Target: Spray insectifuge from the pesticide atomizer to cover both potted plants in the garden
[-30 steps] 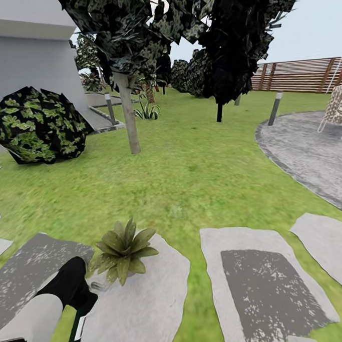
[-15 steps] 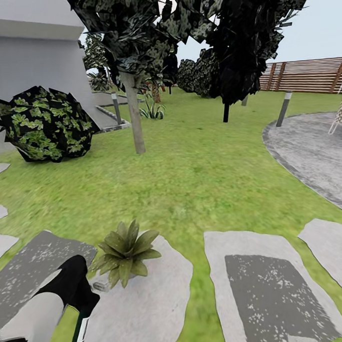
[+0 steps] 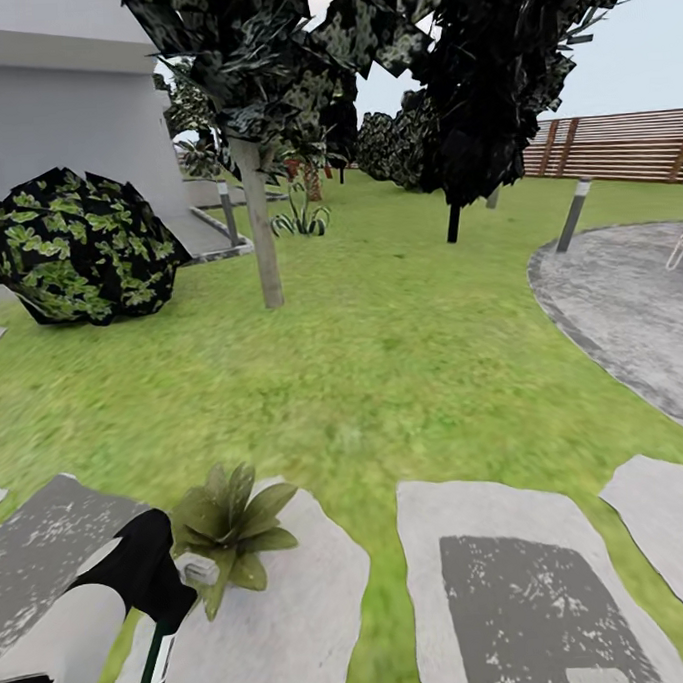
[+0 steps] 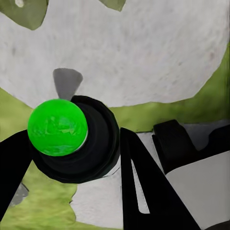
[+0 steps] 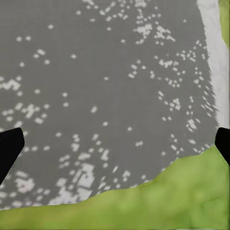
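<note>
One potted plant (image 3: 226, 520), a low rosette of pointed green leaves, stands on a pale stone paver (image 3: 285, 605) at the lower left of the head view. Its leaf tips (image 4: 28, 12) also show in the left wrist view. My left gripper (image 3: 160, 596) is shut on the pesticide atomizer (image 3: 156, 667), a dark green bottle with a white label. Its white nozzle (image 3: 198, 567) sits against the plant's near leaves. In the left wrist view the atomizer's bright green cap (image 4: 57, 127) sits between the black fingers (image 4: 139, 187). My right gripper (image 5: 115, 146) is open above a dark grey paver (image 5: 96, 86) and grass.
A round dark bush (image 3: 76, 245) and the house wall (image 3: 60, 126) are at the left. Trees (image 3: 261, 236) stand ahead, with a spiky-leaved plant (image 3: 300, 220) beyond. The round grey patio (image 3: 630, 306), a bollard light (image 3: 573, 215) and the slatted fence (image 3: 622, 147) lie to the right, with more pavers (image 3: 514, 583) in front.
The whole view has shifted, so the camera moved. The potted plant now sits lower and nearer the atomizer, and the white nozzle overlaps its leaves.
</note>
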Controlling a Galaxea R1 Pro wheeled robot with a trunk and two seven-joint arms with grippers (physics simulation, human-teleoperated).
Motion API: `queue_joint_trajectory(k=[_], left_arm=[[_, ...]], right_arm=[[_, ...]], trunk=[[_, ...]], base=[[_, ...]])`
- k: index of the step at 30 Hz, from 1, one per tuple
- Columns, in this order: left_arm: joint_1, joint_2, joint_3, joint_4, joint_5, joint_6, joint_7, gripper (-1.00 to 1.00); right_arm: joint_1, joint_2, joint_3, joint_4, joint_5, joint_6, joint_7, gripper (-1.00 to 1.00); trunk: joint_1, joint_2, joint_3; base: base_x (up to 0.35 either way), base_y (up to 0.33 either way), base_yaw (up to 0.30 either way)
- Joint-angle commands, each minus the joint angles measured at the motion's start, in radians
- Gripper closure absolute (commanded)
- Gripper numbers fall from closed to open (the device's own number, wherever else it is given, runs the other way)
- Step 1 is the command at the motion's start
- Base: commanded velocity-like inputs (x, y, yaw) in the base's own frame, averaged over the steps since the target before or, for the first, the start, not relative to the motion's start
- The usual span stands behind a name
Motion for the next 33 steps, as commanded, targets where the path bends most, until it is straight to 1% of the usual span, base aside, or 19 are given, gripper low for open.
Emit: queue_joint_trajectory(k=[1, 7, 15, 19, 26, 29, 33], left_arm=[[-0.001, -0.001, 0.006, -0.001, -0.011, 0.005, -0.010, 1.00], [-0.001, 0.000, 0.007, -0.001, -0.011, 0.005, -0.010, 1.00], [-0.002, 0.001, 0.008, -0.001, -0.012, 0.007, -0.008, 1.00], [-0.002, 0.000, 0.008, -0.001, -0.011, 0.008, -0.008, 1.00], [-0.002, -0.002, 0.008, -0.001, -0.011, 0.008, -0.008, 1.00], [-0.001, 0.000, 0.008, -0.001, -0.011, 0.007, -0.008, 1.00], [-0.004, 0.003, 0.008, -0.002, -0.011, 0.007, -0.006, 1.00]], right_arm=[[-0.001, 0.000, -0.008, 0.002, 0.011, -0.004, -0.004, -1.00], [-0.001, 0.001, -0.008, 0.002, 0.010, -0.004, -0.004, -1.00], [0.000, 0.001, -0.008, 0.002, 0.010, -0.004, -0.004, -1.00], [-0.001, 0.001, -0.008, 0.002, 0.010, -0.004, -0.004, -1.00], [0.000, 0.000, -0.009, 0.001, 0.009, -0.005, -0.004, -1.00], [0.000, 0.000, -0.010, 0.001, 0.009, -0.005, -0.005, -1.00], [0.000, 0.000, -0.010, 0.001, 0.009, -0.005, -0.005, -1.00]], trunk=[[0.000, 0.000, -0.001], [0.000, 0.000, -0.001], [0.000, 0.000, -0.001], [0.000, 0.000, -0.001], [0.000, 0.000, -0.001], [0.000, 0.000, -0.001], [0.000, 0.000, -0.001]], base=[[0.233, -0.197, 0.212], [0.179, -0.219, 0.264], [0.009, -0.268, 0.276], [-0.102, -0.271, 0.229], [-0.190, -0.236, 0.028], [-0.168, -0.074, 0.087], [-0.038, -0.011, 0.242]])
